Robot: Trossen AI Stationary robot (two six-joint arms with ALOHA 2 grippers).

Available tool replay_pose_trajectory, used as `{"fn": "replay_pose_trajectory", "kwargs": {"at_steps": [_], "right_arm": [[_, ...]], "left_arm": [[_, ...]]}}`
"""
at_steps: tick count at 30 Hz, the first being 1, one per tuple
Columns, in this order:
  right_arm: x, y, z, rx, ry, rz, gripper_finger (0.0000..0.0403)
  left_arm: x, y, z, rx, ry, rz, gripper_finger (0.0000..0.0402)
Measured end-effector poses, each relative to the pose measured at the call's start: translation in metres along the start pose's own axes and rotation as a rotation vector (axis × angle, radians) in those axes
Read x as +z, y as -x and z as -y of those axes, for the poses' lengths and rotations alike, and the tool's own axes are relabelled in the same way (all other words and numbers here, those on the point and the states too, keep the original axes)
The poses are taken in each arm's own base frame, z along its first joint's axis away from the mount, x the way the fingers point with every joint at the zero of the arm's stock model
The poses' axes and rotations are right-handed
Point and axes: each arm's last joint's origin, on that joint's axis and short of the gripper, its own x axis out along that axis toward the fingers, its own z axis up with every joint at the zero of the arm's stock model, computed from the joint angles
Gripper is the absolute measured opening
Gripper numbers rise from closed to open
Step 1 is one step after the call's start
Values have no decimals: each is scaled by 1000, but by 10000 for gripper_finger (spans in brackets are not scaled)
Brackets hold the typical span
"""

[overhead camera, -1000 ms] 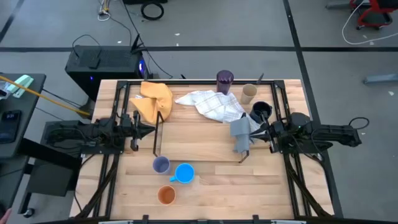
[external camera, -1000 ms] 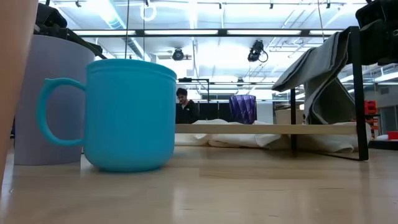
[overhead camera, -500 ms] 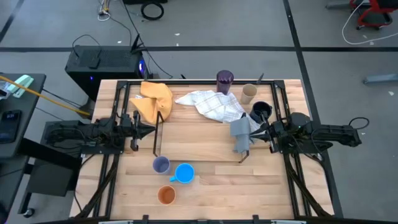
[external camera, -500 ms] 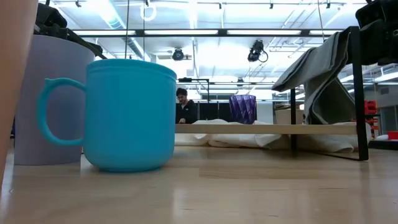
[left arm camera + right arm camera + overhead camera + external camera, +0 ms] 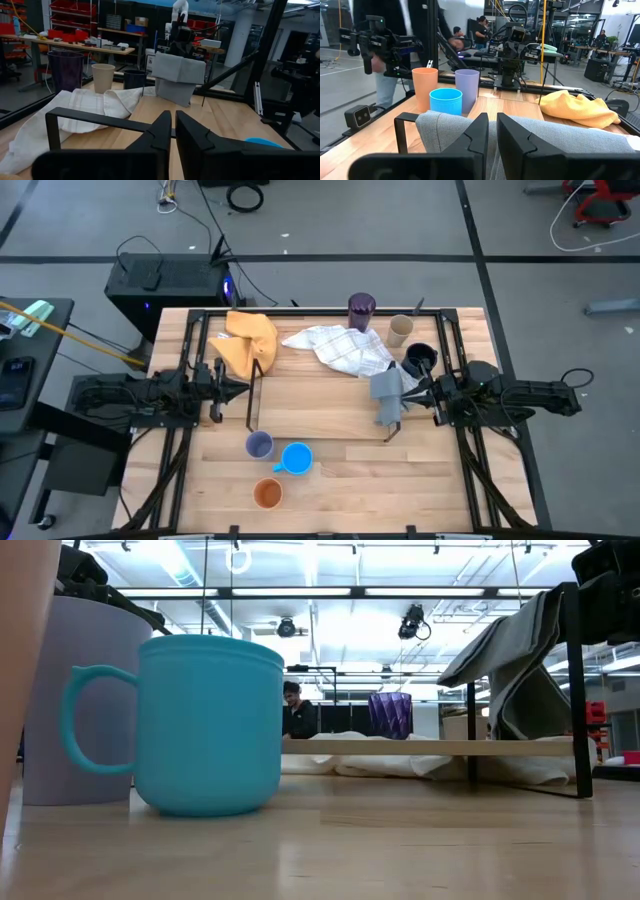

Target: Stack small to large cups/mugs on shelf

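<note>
The shelf point(image 5: 252, 395), a low wooden board with black end frames, stands mid-table between both arms. The purple cup point(image 5: 361, 308), tan cup point(image 5: 400, 330) and dark navy cup point(image 5: 420, 360) stand upright at the far right. Toward the near edge stand the lavender cup point(image 5: 259, 444), bright blue mug point(image 5: 296, 458) and orange cup point(image 5: 267, 493). My left gripper point(image 5: 172, 131) is shut and level at the shelf's left end rod point(image 5: 100, 117). My right gripper point(image 5: 492, 131) is slightly open and level at the right end, just behind the grey cloth point(image 5: 530, 137) draped there.
A yellow cloth point(image 5: 250, 340) lies at the far left by the shelf. A white-checked cloth point(image 5: 340, 348) is spread along its far side. Black arm frames run down both table sides. A person stands beyond the table point(image 5: 395, 60). Bare wood shows on the shelf.
</note>
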Motion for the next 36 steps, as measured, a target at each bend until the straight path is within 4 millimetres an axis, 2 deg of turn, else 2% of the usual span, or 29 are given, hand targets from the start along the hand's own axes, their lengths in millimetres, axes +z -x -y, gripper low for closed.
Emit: {"fn": "replay_pose_trajectory", "kwargs": {"at_steps": [9, 22, 36], "right_arm": [[0, 0, 0, 0, 0, 0, 45], [0, 0, 0, 0, -1, 0, 45], [0, 0, 0, 0, 0, 0, 45]], "left_arm": [[0, 0, 0, 0, 0, 0, 41], [0, 0, 0, 0, 0, 0, 28], [0, 0, 0, 0, 0, -1, 40]]}}
